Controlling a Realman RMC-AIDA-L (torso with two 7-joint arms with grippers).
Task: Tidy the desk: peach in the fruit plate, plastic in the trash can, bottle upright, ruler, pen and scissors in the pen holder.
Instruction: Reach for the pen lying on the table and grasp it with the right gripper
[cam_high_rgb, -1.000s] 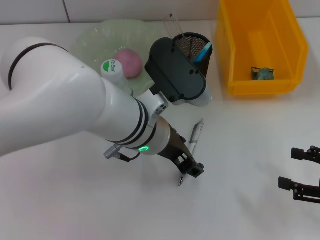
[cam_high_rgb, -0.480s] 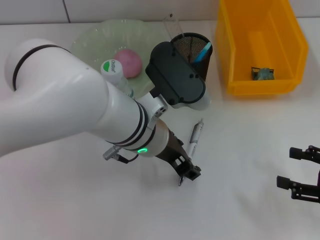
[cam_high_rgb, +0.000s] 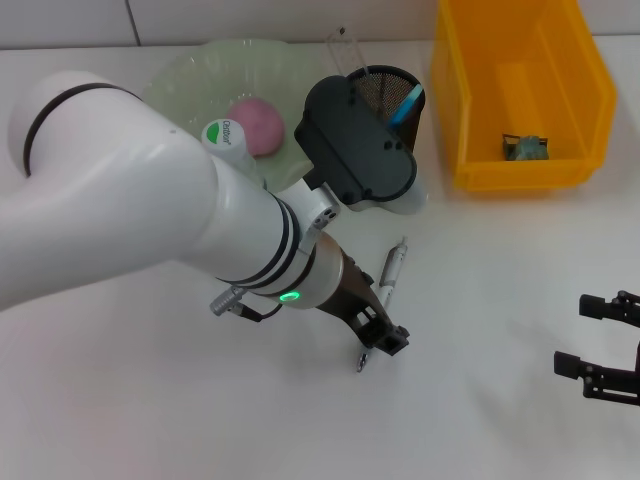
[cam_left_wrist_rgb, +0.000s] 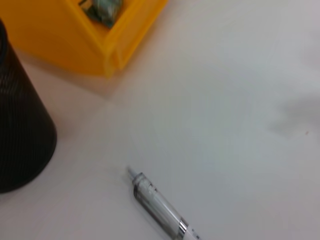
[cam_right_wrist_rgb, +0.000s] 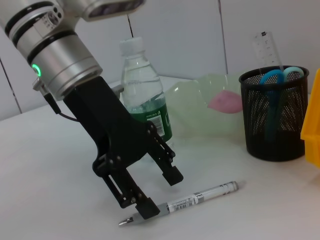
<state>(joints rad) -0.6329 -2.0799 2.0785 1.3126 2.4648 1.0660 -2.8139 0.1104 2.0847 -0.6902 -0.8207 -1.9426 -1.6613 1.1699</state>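
The silver-grey and white pen lies on the white desk in front of the black mesh pen holder. My left gripper is low over the pen's near end. In the right wrist view the left gripper is open, with one finger on each side of the pen. The blue-handled scissors and the clear ruler stand in the holder. The peach rests in the green fruit plate. The bottle stands upright. My right gripper stays open at the lower right.
The yellow trash can stands at the back right with crumpled plastic inside. The left wrist view shows the pen, the holder's wall and a corner of the trash can. My left arm hides much of the desk's left side.
My left gripper shifted slightly around the pen's near end and stays open. The pen and the right arm have not moved.
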